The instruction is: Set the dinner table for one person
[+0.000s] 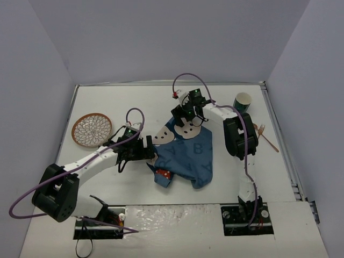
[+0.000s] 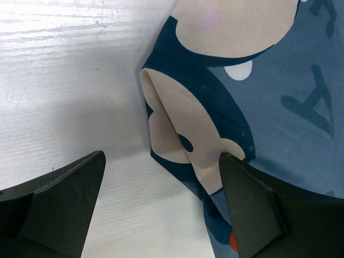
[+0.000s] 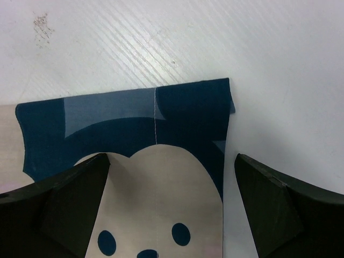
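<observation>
The white dinner table [image 1: 123,102] fills the top view. A blue cartoon-printed cloth placemat [image 1: 188,156] lies crumpled and partly folded at its middle. My left gripper [image 1: 152,152] is open at the mat's left edge; in the left wrist view a folded corner [image 2: 172,129] lies between the jaws [image 2: 161,209]. My right gripper [image 1: 185,117] is open over the mat's far corner; in the right wrist view the cartoon face [image 3: 161,204] lies between the jaws [image 3: 172,204]. Neither gripper holds anything.
A round plate with an orange patterned rim [image 1: 92,129] lies at the left. A green-and-white paper cup [image 1: 242,101] stands at the far right. A copper-coloured fork [image 1: 265,136] lies near the right edge. A small red thing [image 1: 164,173] peeks from the mat's near-left fold.
</observation>
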Robot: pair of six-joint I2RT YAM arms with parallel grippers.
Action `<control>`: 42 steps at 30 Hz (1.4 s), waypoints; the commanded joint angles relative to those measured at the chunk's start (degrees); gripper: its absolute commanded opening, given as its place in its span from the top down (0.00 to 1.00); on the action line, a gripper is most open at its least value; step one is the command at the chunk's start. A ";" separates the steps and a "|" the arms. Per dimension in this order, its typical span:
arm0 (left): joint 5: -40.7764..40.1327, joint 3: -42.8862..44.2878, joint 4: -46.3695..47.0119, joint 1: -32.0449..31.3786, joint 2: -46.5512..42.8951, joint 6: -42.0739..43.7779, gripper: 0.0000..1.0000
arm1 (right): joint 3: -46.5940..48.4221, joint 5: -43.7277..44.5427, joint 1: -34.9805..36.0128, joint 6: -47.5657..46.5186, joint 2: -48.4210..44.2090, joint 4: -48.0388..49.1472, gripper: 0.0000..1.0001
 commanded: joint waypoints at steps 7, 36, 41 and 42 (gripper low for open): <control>0.13 -1.15 2.24 0.45 -2.95 -1.19 0.17 | 4.60 -1.43 1.46 -1.14 2.84 2.22 0.00; -1.33 -1.02 3.05 2.24 -4.42 -3.04 0.19 | -0.35 12.90 2.59 4.25 -9.08 -1.95 1.00; -0.52 0.55 3.49 3.23 -6.39 -2.58 0.19 | -1.54 16.70 4.90 2.81 -20.18 -2.03 1.00; -0.22 0.81 3.94 3.34 -6.85 -2.24 0.19 | -1.80 17.61 5.54 2.51 -22.12 -2.03 1.00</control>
